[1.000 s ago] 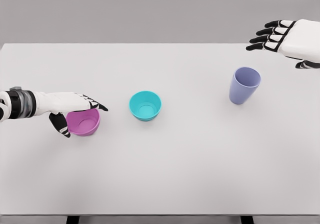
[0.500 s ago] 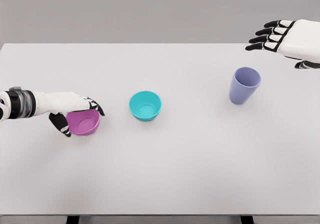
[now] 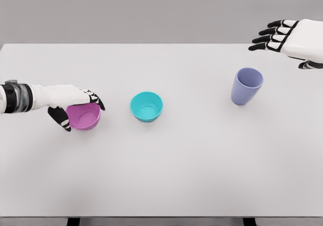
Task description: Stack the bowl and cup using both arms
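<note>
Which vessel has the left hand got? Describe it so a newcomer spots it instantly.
Start at the white table and look to its left side, where the left hand wraps a low pink bowl. Its neighbour to the right is a teal bowl; the only tall one is the lavender cup far right.

A white table (image 3: 166, 175) fills most of the head view, its far edge meeting a plain grey backdrop. A teal bowl (image 3: 147, 106) stands upright near the middle, and a lavender cup (image 3: 247, 86) stands well apart to its right, leaning slightly. A pink bowl (image 3: 84, 116) sits at the left, near the teal bowl but not touching it.
</note>
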`<action>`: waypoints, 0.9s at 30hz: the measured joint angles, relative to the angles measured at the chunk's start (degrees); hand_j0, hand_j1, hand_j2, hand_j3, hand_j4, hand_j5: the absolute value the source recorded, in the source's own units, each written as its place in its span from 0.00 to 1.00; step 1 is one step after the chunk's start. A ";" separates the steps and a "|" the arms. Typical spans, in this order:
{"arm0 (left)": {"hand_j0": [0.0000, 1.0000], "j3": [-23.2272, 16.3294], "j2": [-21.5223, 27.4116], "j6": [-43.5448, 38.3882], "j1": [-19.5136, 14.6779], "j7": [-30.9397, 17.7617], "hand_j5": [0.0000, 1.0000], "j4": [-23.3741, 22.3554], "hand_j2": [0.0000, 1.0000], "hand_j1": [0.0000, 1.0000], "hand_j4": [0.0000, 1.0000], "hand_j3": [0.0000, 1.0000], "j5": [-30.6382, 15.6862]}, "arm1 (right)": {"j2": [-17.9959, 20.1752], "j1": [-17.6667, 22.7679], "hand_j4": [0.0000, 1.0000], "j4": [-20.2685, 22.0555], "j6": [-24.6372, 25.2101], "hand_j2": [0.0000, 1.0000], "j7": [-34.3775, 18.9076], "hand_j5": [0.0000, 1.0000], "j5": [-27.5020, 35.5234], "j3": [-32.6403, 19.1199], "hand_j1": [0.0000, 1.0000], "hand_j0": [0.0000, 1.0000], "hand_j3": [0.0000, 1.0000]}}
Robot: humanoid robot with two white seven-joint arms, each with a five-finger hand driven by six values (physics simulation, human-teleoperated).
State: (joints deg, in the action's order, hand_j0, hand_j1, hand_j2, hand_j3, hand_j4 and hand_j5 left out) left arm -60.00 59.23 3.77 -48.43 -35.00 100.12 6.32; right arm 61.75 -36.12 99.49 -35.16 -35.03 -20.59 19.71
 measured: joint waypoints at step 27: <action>0.73 0.09 -7.47 4.35 -6.33 0.00 0.73 0.81 0.73 0.73 0.73 0.73 -0.19 | -0.24 -0.09 1.00 -0.04 0.00 1.00 0.00 1.00 0.00 -0.09 1.00 1.00 1.00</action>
State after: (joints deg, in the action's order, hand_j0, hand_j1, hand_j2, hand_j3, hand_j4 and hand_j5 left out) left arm -59.92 51.75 8.11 -54.76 -34.99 100.93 6.13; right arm 61.51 -36.21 99.45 -35.16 -35.03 -20.59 19.62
